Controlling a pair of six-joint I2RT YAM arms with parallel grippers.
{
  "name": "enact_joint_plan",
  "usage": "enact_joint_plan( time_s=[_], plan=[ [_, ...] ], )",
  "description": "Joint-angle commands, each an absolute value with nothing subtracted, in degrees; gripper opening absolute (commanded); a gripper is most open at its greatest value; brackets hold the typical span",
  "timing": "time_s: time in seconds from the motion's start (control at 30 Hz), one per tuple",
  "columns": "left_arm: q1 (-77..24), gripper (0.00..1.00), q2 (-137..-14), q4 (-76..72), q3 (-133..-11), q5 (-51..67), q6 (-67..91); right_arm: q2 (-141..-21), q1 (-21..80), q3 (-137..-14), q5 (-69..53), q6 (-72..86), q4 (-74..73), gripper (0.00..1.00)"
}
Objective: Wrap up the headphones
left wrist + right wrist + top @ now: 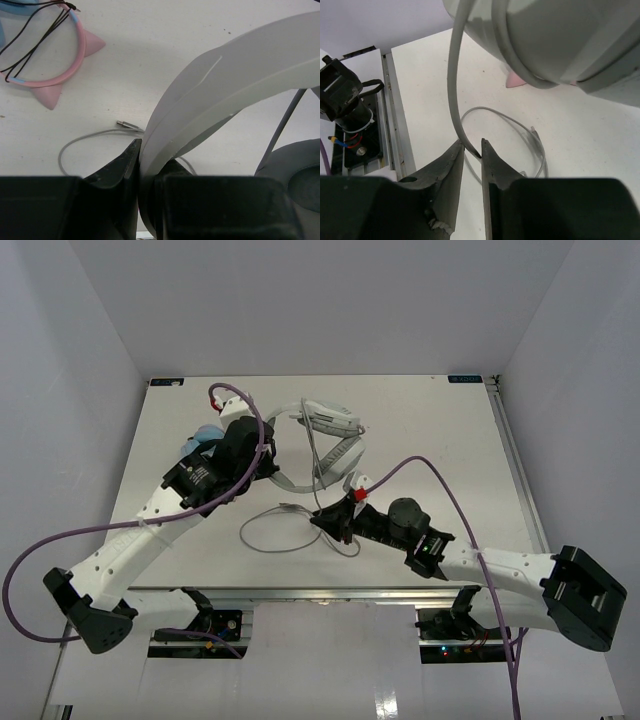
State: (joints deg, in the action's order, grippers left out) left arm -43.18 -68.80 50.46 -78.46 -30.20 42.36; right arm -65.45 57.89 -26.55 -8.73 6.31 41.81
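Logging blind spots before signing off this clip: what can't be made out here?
Top external: blue-and-pink bundle mostly hidden by the left arm.
Left wrist: ear cup cut off by the right edge.
Right wrist: headphones cropped by the top edge, so where the cable joins is unseen.

Headphones seem smooth matt plastic; cable rubbery.

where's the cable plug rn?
Top view: the plug lies on the table left of centre, at the far end of the slack cable loop, just nearer the bases than the headphones.
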Motion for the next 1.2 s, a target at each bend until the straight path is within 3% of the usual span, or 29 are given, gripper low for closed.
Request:
enact_joint_plan(
  time_s=[0.0, 0.37, 0.87, 1.03, 1.1, 1.17],
  plan=[
    [-42.89, 0.0, -64.82, 43.19, -79.42, -25.56, 46.11, -68.55, 58.28, -24.62, -8.0, 2.4, 56.53, 0.31],
    [-42.83, 0.0, -59.79, 42.45, -78.1, -21.12, 47.87, -80.9, 57.89, -26.13, -8.15, 1.49, 75.55, 0.38],
    [-42.89, 0.0, -55.53, 40.4, -76.4, -15.18, 49.56, -97.35, 55.23, -28.18, -16.4, 6.34, 94.56, 0.39],
    [-42.89, 0.0, -54.22, 38.49, -75.52, -10.56, 49.59, -102.51, 52.86, -29.44, -18.88, 11.7, 99.48, 0.25],
    [-42.89, 0.0, -53.78, 37.24, -75.2, -5.81, 48.09, -105.08, 49.5, -29.81, -20.82, 18.13, 103.05, 0.1],
    [-42.82, 0.0, -54.7, 37.93, -77.14, -1.59, 41.7, -106.19, 44.47, -29.81, -23.81, 23.23, 106.26, 0.08]
  ],
)
